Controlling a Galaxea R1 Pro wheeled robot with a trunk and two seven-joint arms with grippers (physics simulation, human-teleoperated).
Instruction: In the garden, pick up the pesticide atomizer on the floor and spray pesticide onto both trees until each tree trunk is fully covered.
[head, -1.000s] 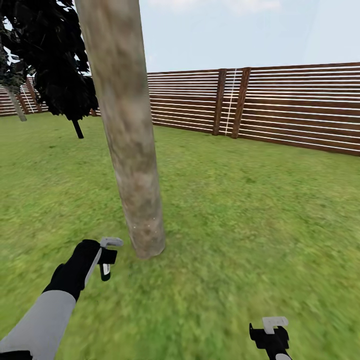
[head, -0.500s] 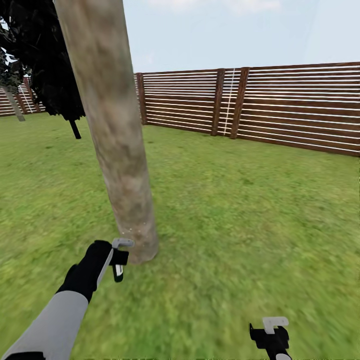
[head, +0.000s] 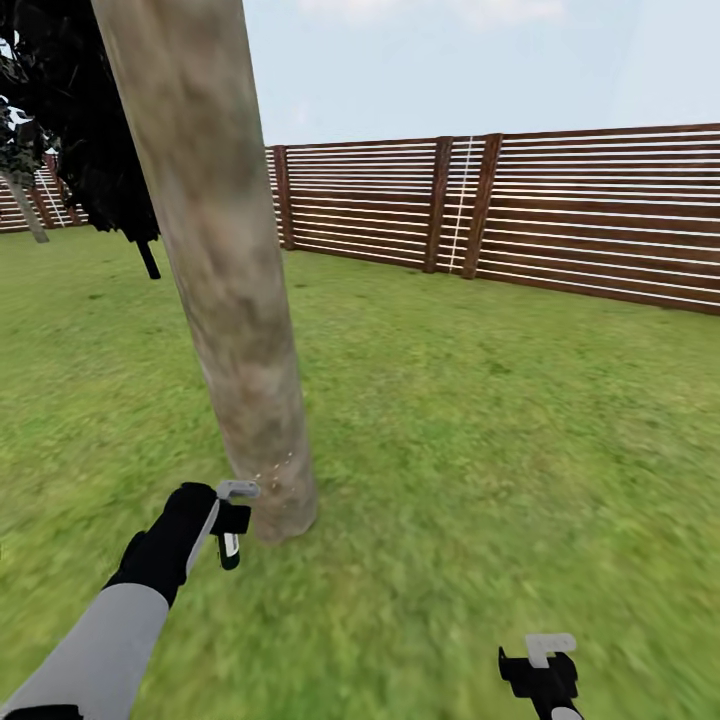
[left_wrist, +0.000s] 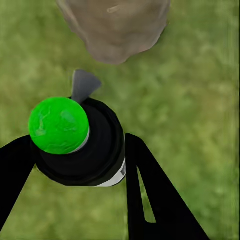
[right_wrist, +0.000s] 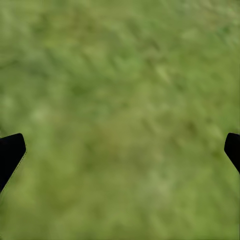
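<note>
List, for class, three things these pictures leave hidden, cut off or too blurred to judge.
1. Thick mottled grey-brown tree trunk: its top is cut off by the head view's upper edge.
2. Black atomizer with a green ball top: its lower body is hidden behind its own cap in the left wrist view.
3. Green grass floor: too blurred in the right wrist view to show any detail.
</note>
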